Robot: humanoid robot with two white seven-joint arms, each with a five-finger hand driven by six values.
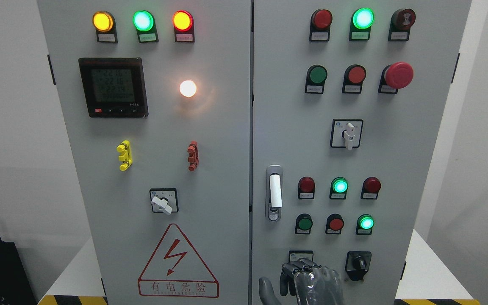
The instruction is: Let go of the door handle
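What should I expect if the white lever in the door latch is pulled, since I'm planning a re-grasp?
The white lever looks rigid and smooth, so fingers may slip. It sits in a metal housing, so it probably pivots rather than lifts free. The hand is below it, not touching.

Door handle point(274, 192) on right cabinet door, untouched.
Upright silver recessed plate with white lever tilted out of it at the lower end, small lock at the foot; set near door's left edge, beside the centre seam, left of the red and green lamps. Popped out from the grey panel. Well clear of the dark hand point(307, 279) below, fingers curled, holding nothing.
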